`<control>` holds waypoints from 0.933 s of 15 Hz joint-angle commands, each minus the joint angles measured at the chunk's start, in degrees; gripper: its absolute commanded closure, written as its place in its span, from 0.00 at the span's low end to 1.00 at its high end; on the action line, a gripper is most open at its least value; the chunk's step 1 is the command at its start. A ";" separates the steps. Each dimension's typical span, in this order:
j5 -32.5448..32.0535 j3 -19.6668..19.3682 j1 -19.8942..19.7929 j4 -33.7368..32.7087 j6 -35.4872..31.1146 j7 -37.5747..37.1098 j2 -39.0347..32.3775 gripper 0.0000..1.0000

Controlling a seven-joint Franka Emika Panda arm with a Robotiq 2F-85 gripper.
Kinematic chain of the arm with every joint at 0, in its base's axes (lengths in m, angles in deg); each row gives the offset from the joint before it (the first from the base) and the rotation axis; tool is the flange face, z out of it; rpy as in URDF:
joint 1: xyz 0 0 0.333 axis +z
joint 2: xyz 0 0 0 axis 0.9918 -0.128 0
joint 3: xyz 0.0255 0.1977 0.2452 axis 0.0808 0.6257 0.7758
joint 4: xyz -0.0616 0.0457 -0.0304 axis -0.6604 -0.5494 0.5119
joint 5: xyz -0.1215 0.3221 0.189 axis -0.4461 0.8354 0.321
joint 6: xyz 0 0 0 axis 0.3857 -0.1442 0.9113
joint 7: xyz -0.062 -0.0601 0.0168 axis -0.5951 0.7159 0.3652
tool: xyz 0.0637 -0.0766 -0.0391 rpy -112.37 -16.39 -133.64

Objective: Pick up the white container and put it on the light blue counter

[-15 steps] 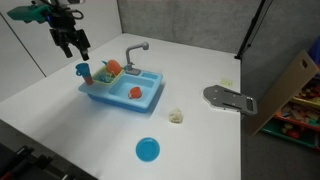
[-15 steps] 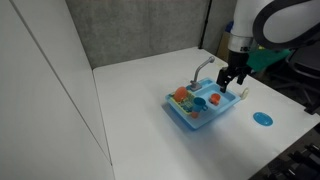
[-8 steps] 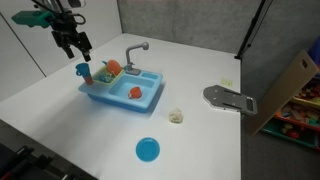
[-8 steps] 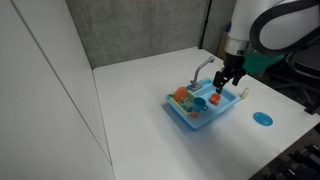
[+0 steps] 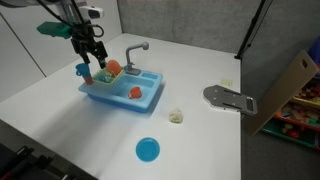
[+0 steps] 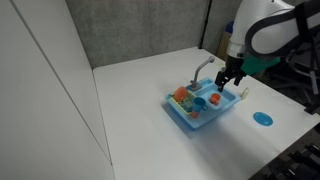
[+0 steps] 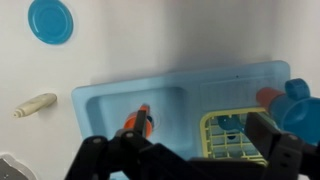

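While the claw (image 5: 93, 62) (spread) hovers, white container (image 5: 176, 116) sits apart.

White rounded arm (image 6: 268, 22), black pincer (image 6: 230, 84)

On my screen the plain white tabletop (image 5: 60, 130) carries no pattern. The light blue rectangular plastic toy sink unit (image 5: 150, 97) has a grey curved faucet (image 5: 136, 48). The small cup (image 5: 83, 70) is a deeper blue, and the rounded toy piece (image 5: 135, 92) is orange-red. I see a bright blue round disc (image 5: 147, 150), a cream-white lumpy little container (image 5: 176, 116) and a dull grey flat metal plate (image 5: 228, 98). My wrist view shows a yellow grid rack (image 7: 232, 135). The gripper (image 5: 96, 64) is black.
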 commanded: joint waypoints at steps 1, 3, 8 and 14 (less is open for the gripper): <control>1.57 -2.18 -1.76 -3.56 0.15 1.84 -3.28 0.00; 1.88 -3.93 -3.19 -5.26 0.50 1.59 -4.96 0.00; 5.17 -7.60 -7.67 -9.91 1.36 2.14 -9.64 0.00; 9.38 -10.76 -12.65 -15.24 2.50 2.45 -15.31 0.00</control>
